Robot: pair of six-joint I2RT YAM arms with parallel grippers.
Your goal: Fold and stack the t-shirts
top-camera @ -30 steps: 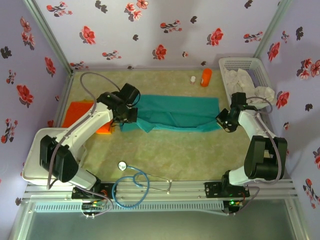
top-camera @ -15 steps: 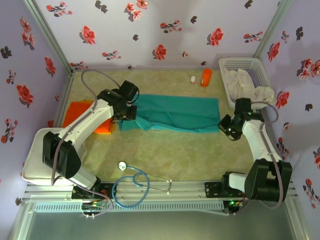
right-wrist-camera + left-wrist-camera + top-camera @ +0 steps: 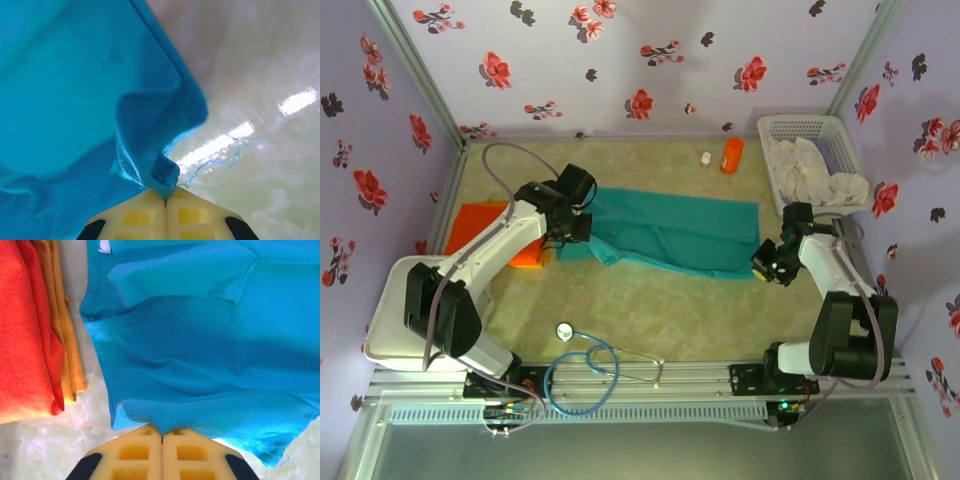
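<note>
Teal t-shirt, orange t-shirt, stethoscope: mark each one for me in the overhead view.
teal t-shirt (image 3: 680, 225): top external view, middle of the spread cloth.
orange t-shirt (image 3: 472, 226): top external view, flat top of the folded cloth.
stethoscope (image 3: 564, 331): top external view, the round chest piece.

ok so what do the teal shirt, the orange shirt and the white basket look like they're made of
teal t-shirt: thin, soft knit with a slight sheen. A fine mesh weave shows along the near hem, so it is probably a synthetic jersey.
orange t-shirt: soft matte cloth lying in folded layers. The fibre is hard to tell.
basket: white and apparently rigid plastic, judging by its slotted lattice walls.
</note>
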